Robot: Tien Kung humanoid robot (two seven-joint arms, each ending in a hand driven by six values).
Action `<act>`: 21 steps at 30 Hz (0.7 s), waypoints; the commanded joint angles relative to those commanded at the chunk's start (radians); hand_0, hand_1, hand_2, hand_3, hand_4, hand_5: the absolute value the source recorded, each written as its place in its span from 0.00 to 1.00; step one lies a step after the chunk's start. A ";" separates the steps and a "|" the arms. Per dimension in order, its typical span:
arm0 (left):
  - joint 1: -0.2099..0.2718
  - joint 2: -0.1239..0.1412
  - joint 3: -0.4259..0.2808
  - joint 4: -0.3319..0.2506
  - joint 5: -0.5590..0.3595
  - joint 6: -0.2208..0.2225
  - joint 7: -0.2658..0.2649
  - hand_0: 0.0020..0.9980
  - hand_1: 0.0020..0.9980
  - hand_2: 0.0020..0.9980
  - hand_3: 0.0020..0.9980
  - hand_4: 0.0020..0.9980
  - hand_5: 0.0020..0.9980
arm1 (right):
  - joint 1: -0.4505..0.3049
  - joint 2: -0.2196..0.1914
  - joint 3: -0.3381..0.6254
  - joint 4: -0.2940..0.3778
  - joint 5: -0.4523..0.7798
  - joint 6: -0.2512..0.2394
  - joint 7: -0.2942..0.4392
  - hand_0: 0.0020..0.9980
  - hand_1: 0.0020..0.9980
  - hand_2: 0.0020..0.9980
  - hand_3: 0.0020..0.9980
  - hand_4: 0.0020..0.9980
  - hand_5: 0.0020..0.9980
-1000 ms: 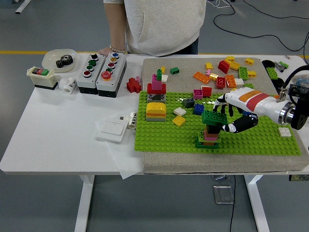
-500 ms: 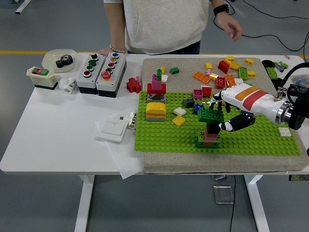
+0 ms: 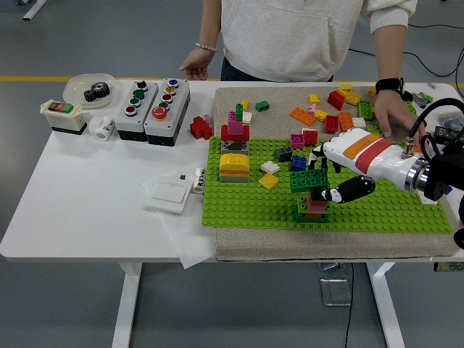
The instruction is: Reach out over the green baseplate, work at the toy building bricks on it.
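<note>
The green baseplate (image 3: 391, 210) lies on a grey mat. Near its middle stands a small tower (image 3: 314, 206) with a green base and pink and red bricks above. My right hand (image 3: 330, 176) reaches in from the right and is shut on a dark green brick (image 3: 308, 179) sitting on top of that tower, the fingers over it and the thumb below to its right. Whether the brick is still pressed onto the tower I cannot tell. A person's hand (image 3: 391, 112) rests on the mat among loose bricks at the back right.
On the plate's left stand a yellow-orange stack (image 3: 234, 167) and a red-pink tower (image 3: 235, 129). Small loose bricks (image 3: 279, 161) lie between them and my hand. Button boxes (image 3: 152, 101) and a bowl with gears (image 3: 90, 88) are at the far left. The person's other hand (image 3: 196, 69) hovers behind them.
My right hand has moved left with the dark green brick. The person has stepped right and lowered a hand onto the mat beside the loose bricks.
</note>
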 joint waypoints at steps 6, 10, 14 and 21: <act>0.001 0.000 -0.002 0.000 0.005 0.000 0.002 0.49 0.59 0.69 0.87 0.99 0.85 | -0.014 0.008 0.006 -0.028 0.025 -0.004 0.003 0.22 0.37 0.47 0.49 0.68 0.36; 0.002 0.000 -0.005 0.000 0.009 0.000 0.004 0.49 0.59 0.69 0.87 0.99 0.85 | -0.025 0.012 0.014 -0.044 0.049 -0.007 0.005 0.22 0.37 0.47 0.49 0.68 0.36; 0.003 0.000 -0.010 0.000 0.015 0.001 0.006 0.49 0.59 0.69 0.87 0.98 0.85 | -0.033 0.014 0.024 -0.056 0.065 -0.008 0.005 0.22 0.37 0.47 0.49 0.68 0.37; 0.006 -0.001 -0.017 -0.001 0.024 0.002 0.009 0.48 0.59 0.69 0.87 0.98 0.85 | -0.048 0.015 0.037 -0.069 0.079 -0.008 0.005 0.22 0.36 0.47 0.49 0.68 0.38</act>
